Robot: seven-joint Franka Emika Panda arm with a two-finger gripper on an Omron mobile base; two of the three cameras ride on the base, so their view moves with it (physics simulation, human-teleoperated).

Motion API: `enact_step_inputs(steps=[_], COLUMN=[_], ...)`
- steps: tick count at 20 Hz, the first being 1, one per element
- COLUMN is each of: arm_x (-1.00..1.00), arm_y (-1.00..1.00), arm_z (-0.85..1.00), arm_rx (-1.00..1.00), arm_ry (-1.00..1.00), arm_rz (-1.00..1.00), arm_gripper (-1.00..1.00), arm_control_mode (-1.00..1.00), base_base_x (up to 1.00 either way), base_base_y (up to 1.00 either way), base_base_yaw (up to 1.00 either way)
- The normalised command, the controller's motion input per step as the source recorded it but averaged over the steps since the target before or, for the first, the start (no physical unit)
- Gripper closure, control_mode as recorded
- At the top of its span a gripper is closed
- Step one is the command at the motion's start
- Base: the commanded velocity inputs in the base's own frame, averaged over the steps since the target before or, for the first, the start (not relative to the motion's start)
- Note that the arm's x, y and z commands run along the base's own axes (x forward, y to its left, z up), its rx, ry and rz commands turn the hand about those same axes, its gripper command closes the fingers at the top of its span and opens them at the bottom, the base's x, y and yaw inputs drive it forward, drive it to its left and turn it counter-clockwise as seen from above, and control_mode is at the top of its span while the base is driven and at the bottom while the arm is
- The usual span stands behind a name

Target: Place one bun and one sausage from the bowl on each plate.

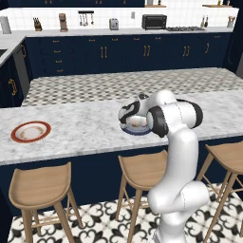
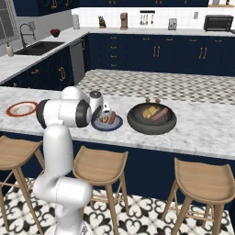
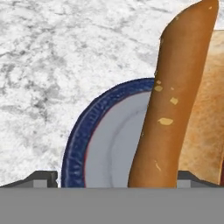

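- Your claw [image 3: 113,181] was spread wide right over the blue plate [image 3: 76,144], with nothing pinched. In the hand view a bun [image 3: 175,100] stood loose between the tips [image 3: 43,177], lying on the plate with a sausage [image 3: 205,127] just beside it.
- So I'd call plate one done: blue plate [image 2: 107,123] had both a bun and a sausage on it, as far as the right base view shows.
- The bowl [image 2: 152,118] sat just to the right of that plate and had a second bun [image 2: 148,112] and a second sausage [image 2: 159,114] in it.
- The red-rimmed plate [image 1: 31,132] was bare, well apart to the left along the counter [image 1: 80,128]. That's the half left: one bun, one sausage, both going there.
- Room-wise you were fine above the counter: open marble between the two plates, nothing standing in the way.
- Watch the edges though. Both plates sat near the front edge of the counter, with stools [image 1: 142,173] below, so a nudged sausage could roll off.
- The arm's own elbow [image 2: 64,112] hung low beside the blue plate, so I'd lift straight up before swinging toward the bowl.
- The long reach to the red-rimmed plate may need the base to drive left.
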Motion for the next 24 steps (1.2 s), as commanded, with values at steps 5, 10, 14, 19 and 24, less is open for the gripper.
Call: enact_step_inputs(steps=[5, 10, 14, 19, 24], arm_x=[-0.09, -0.42, -0.16, -0.28, -0.20], arm_y=[0.00, -0.03, -0.06, -0.04, -0.21], arm_z=[-0.06, -0.50, -0.11, -0.37, -0.15], arm_rx=[0.04, 0.08, 0.13, 0.07, 0.03], arm_ry=[-0.02, 0.00, -0.03, -0.01, -0.03], arm_rz=[-0.01, -0.06, -0.08, -0.08, -0.10], arm_gripper=[-1.00, -1.00, -1.00, -1.00, -1.00], arm_control_mode=[-1.00, -1.00, -1.00, -1.00, -1.00], base_base_x=[0.00, 0.00, 0.00, 0.00, 0.00], base_base_y=[0.00, 0.00, 0.00, 0.00, 0.00], base_base_yaw=[0.00, 0.00, 0.00, 0.00, 0.00])
